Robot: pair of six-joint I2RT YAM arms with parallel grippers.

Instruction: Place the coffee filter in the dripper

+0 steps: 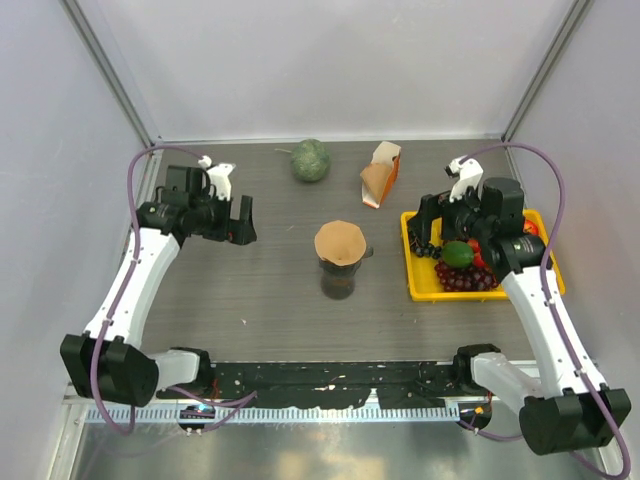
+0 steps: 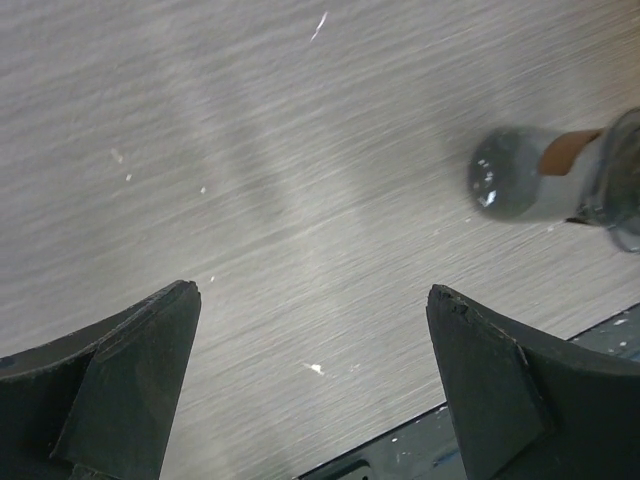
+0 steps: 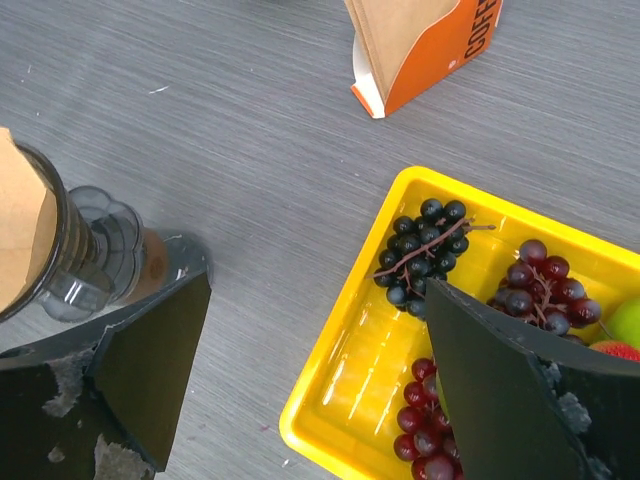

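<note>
Your filter (image 1: 339,241) sits in the dripper (image 1: 348,264), centre frame. Your left gripper (image 1: 243,222) hangs to its left, jaws wide apart and empty. Your right gripper (image 1: 428,233), likewise spread and empty, hovers over the yellow tray (image 1: 410,268)'s left edge.

left wrist: grey glass thing (image 2: 520,185) at the right edge, blurry and cut off, cannot tell what it is | right wrist: coffee filter (image 3: 18,230) and dripper (image 3: 85,250) cut off at the left edge; orange pack (image 3: 425,45) cut off at the top; green fruit (image 3: 628,322) cut off at the right edge
</note>
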